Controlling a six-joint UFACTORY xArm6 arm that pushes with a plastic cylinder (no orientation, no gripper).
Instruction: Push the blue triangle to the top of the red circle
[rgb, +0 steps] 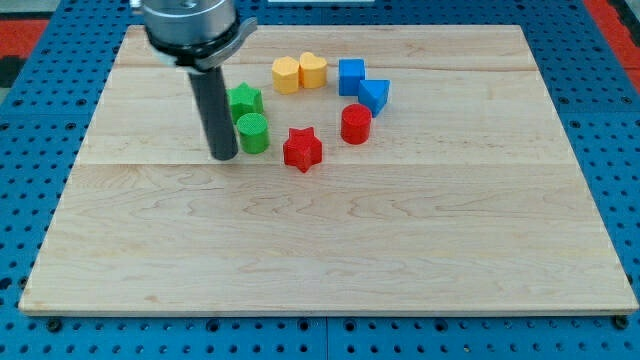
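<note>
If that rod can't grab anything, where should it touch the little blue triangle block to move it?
Judging by the layout, press the blue triangle block on its right-hand face, coming from the view's right. It sits up and right of the red round block, so a leftward nudge should carry it above. My tip is beside the green round block.

Blue triangle (374, 95) lies just above-right of red circle (355, 124).

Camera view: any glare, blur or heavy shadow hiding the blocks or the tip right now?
Camera view: even, soft light, no glare on the wooden board; the blue triangle and red circle are sharp with faint shadows; my tip is clear, just at the view's left of the green cylinder; only the arm's mount at the top edge is cropped.
</note>
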